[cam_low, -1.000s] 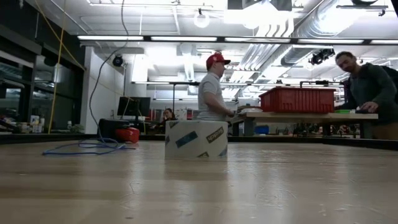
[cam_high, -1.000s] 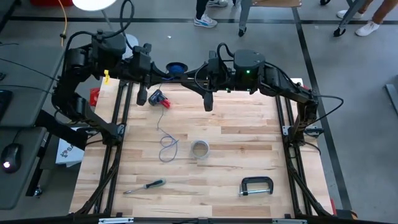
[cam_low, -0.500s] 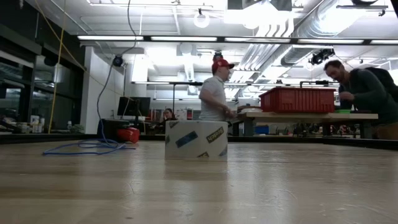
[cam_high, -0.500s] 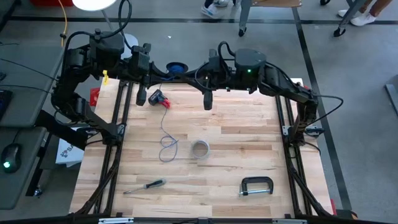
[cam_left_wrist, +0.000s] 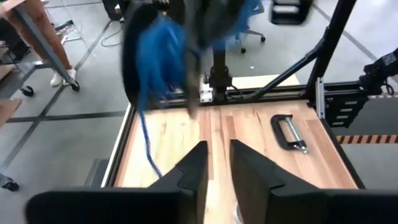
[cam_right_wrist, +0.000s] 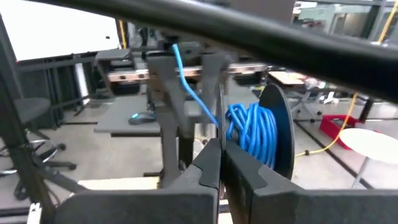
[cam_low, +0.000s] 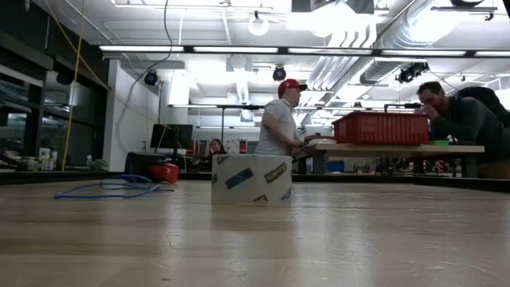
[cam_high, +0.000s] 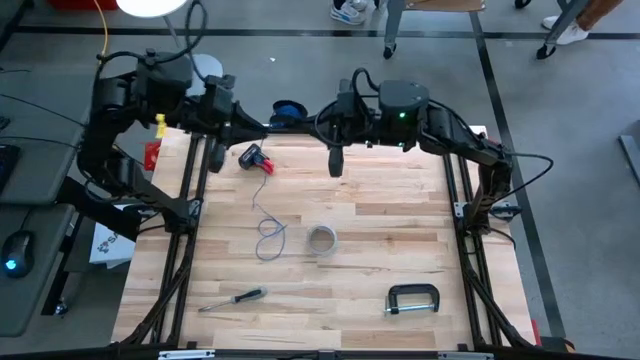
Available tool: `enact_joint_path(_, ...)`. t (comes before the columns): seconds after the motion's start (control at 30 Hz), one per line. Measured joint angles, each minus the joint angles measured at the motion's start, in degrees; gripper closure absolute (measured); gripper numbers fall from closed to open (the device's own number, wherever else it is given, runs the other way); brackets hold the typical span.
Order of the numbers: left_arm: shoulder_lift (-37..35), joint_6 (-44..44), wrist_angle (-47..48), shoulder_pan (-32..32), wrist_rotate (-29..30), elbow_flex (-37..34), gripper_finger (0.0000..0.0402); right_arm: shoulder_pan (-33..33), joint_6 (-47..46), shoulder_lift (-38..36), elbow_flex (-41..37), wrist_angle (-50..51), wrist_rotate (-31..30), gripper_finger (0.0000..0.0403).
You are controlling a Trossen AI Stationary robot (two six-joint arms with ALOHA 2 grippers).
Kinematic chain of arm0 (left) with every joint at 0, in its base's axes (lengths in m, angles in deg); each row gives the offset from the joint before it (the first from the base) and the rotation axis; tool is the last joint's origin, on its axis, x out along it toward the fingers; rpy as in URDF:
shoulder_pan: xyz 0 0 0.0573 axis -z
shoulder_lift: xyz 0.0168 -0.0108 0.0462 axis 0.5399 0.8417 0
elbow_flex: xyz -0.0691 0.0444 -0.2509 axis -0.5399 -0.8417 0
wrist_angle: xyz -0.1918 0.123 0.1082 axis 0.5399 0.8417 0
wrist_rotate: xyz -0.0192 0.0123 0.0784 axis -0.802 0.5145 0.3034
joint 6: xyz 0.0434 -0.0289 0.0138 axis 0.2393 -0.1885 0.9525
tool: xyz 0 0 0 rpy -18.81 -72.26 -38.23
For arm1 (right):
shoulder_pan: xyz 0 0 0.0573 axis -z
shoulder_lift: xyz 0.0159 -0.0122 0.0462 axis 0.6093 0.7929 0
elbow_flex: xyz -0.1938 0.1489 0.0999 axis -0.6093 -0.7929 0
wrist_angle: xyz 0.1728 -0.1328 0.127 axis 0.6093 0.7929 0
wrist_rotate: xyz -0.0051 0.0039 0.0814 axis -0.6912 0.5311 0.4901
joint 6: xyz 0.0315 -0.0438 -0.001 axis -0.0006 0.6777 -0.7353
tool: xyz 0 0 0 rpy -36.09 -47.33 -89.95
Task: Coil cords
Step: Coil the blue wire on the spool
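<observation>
A: Changes since the earlier frames?
B: Left gripper [cam_high: 213, 155] has hardly moved. Its fingers [cam_left_wrist: 194, 169], pressed together a second ago, now stand a narrow gap apart with nothing between them. Right gripper [cam_high: 335, 165] has stayed over the rear middle of the table and has gone from partly open to shut; its fingers [cam_right_wrist: 211, 163] meet, and no cord can be seen pinched between them.

A: Item one, the cords?
B: Blue cord [cam_right_wrist: 252, 132]: most of it is wound on a dark spool [cam_high: 284, 110] at the rear edge, between the two arms. A loose strand [cam_right_wrist: 189, 87] runs off it past the right fingertips. Loose end of the same cord [cam_high: 268, 240]: thin, lying in loose loops on the boards left of centre, with a tail leading back toward the red and black tool. In the low view it shows blue [cam_low: 111, 188], flat on the wood.

A: Other stock on the table [cam_high: 380, 240]?
B: Roll of tape [cam_high: 321, 239], upright, just right of the loops. Screwdriver [cam_high: 233, 298], front left. Clamp [cam_high: 412, 297], front right.

A: Beyond the table?
B: Two people at a bench with a red bin [cam_low: 381, 127].
</observation>
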Motion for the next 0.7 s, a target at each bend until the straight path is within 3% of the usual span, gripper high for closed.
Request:
enact_joint_path(0.17,-1.7,-1.1,0.4,0.0,0.1,0.0,0.0293,0.0,0.0,-0.1,0.1,0.0,-0.2,0.0402)
enact_joint_path(0.37,-2.7,-3.9,-7.3,-0.1,-0.6,0.0,0.025,0.0,1.1,0.1,0.1,-4.6,0.5,0.0402)
enact_joint_path(0.7,-1.3,-5.5,-17.5,-0.1,-4.5,0.0,0.0238,-0.3,1.0,0.2,0.1,-9.2,1.1,0.0403)
